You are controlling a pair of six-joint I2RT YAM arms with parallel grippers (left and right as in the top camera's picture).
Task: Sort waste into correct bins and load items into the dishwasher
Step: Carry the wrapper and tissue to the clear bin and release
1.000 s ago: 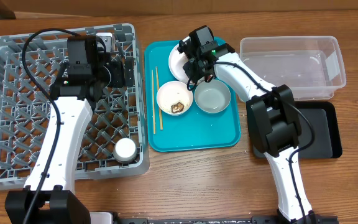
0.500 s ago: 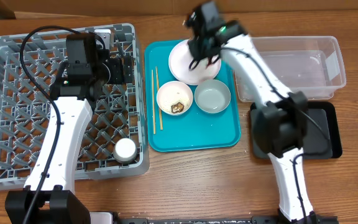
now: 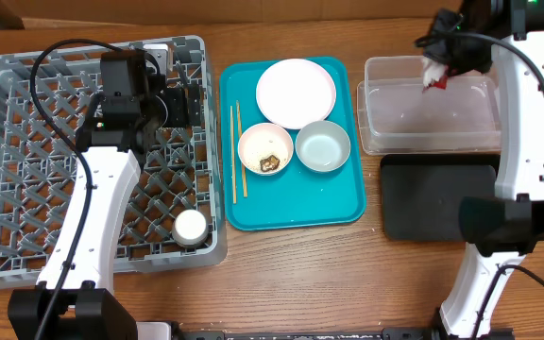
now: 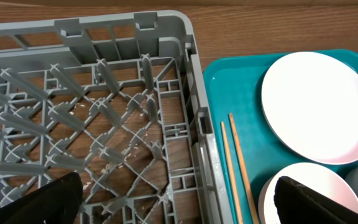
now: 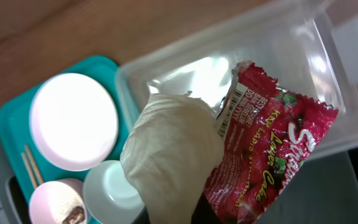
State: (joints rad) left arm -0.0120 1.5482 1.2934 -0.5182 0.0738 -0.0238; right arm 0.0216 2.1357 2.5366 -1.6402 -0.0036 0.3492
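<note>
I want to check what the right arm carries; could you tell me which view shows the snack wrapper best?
The right wrist view: the red snack wrapper shows large, beside the white napkin, above the clear tub. Overhead shows it only as a small red-white scrap at the right gripper. The left wrist view misses it.

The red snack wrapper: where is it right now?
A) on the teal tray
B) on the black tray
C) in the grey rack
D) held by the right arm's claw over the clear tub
D: the right gripper clamps the red snack wrapper, with a white napkin, above the clear tub.
</note>
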